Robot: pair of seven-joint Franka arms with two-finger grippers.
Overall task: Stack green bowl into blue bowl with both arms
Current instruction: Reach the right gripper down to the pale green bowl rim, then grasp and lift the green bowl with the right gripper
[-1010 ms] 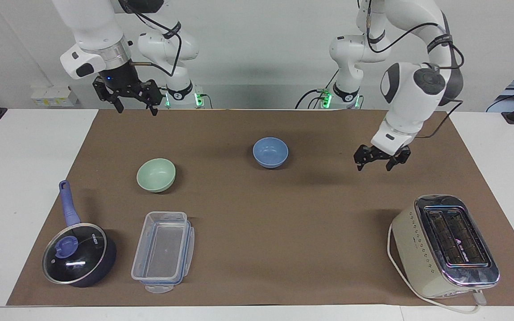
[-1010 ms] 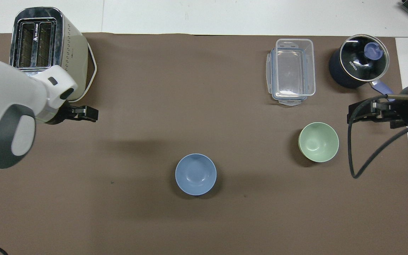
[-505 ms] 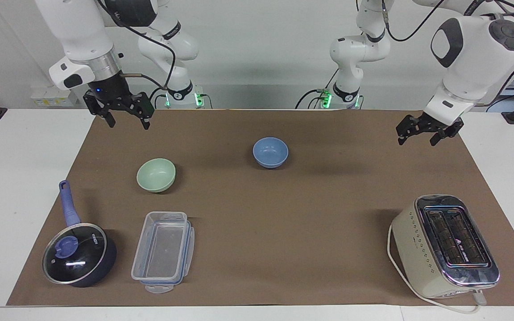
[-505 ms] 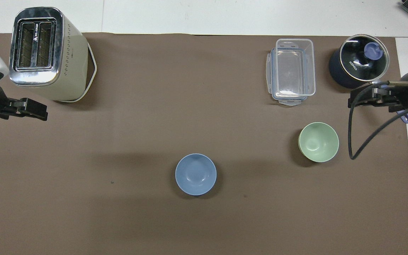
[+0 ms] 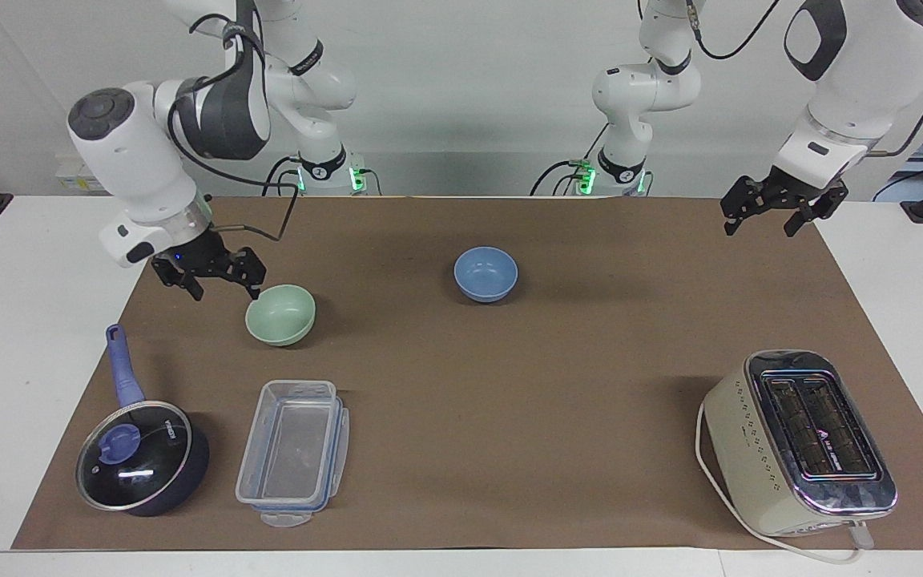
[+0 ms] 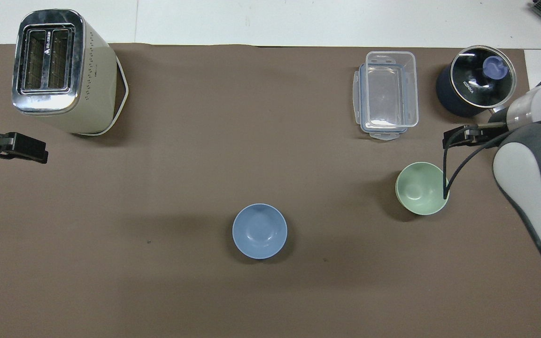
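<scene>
The green bowl [image 5: 280, 314] [image 6: 421, 188] sits upright on the brown mat toward the right arm's end. The blue bowl [image 5: 485, 273] [image 6: 259, 231] stands mid-table, nearer to the robots, with nothing in it. My right gripper [image 5: 225, 288] [image 6: 459, 136] hangs well above the mat near the green bowl, fingers open, apart from the bowl and holding nothing. My left gripper [image 5: 759, 228] [image 6: 28, 149] is raised over the mat's corner at the left arm's end, open and holding nothing.
A cream toaster [image 5: 798, 441] [image 6: 59, 70] stands at the left arm's end, farther from the robots. A clear plastic container [image 5: 293, 453] [image 6: 388, 94] and a dark blue lidded saucepan [image 5: 141, 457] [image 6: 475, 80] lie farther out than the green bowl.
My right gripper dropped from high over the mat's edge to well above the mat near the green bowl. My left gripper rose and swung out toward the mat's corner. Neither bowl moved.
</scene>
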